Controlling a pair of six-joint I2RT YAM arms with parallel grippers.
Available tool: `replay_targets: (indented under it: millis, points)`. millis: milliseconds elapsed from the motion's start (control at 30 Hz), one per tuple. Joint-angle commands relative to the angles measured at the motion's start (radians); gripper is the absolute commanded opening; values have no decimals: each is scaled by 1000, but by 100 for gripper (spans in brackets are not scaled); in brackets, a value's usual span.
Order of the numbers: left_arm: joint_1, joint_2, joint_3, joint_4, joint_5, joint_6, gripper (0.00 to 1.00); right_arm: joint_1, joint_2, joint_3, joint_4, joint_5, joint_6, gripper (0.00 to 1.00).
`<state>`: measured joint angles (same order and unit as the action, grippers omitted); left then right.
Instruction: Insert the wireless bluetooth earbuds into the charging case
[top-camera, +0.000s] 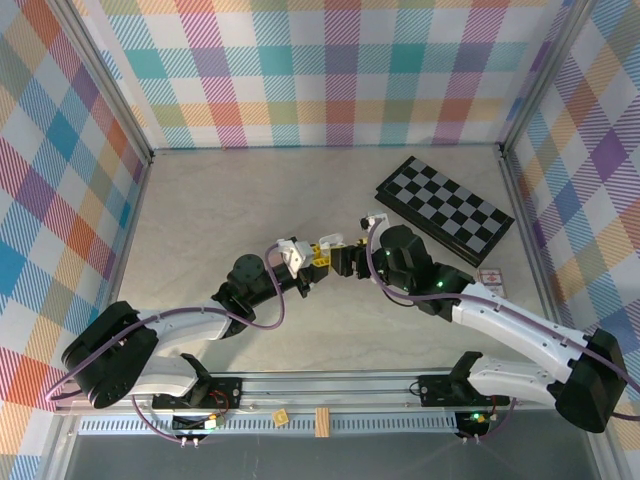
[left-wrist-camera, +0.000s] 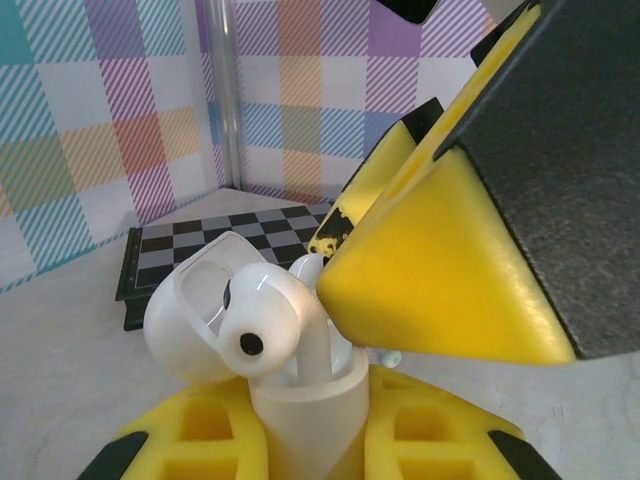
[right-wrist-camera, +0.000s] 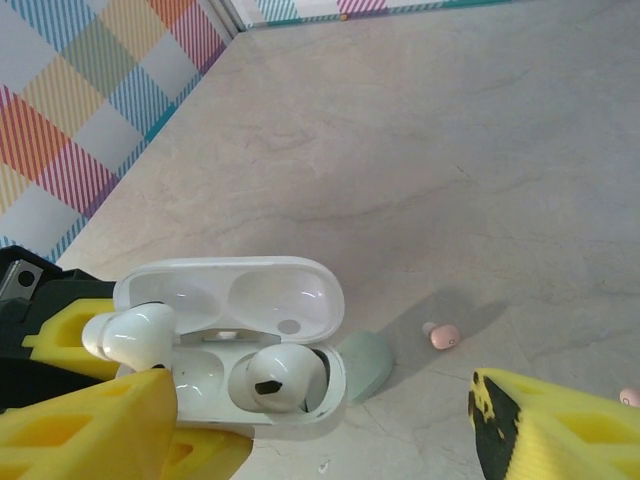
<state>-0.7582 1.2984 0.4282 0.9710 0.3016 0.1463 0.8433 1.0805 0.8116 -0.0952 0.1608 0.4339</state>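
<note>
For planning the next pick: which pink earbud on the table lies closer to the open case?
The whole pink earbud right of the case; the other pink earbud, cut by the right edge, lies farther.

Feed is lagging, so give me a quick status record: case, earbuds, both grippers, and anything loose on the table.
case: white case, lid open, held above the table
left gripper: shut on the white case
right gripper: open, one finger right beside the raised earbud
seated earbud: white, down in its slot
raised earbud: white, head sticking out of the other slot, not seated
loose on table: pink earbud; mint green case behind the white case
chessboard: far right, clear of the work
</note>
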Motion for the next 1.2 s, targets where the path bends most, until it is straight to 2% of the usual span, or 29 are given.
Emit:
replay_targets:
  millis: [0,167,300,400,600,900,1167]
  points:
    - [-9,-32,-12,37,4,4,0,-7,-30,5,-13,12,5,77]
    - [-8,-33,-20,38,-5,6,0,-7,-66,-21,66,-107,-29,78]
    - [-10,-25,-22,43,-4,15,0,-7,-50,5,74,-147,-26,86]
    - [-9,-22,-22,46,-7,22,0,-7,-13,44,44,-122,-10,91]
    - [-9,-35,-24,36,-5,25,0,-7,59,112,-32,-90,-6,93]
    - [-9,-41,-28,37,-5,25,0,-7,113,144,-56,-93,2,94]
    - [-9,-54,-31,29,-20,24,0,-9,87,132,-101,-59,8,92]
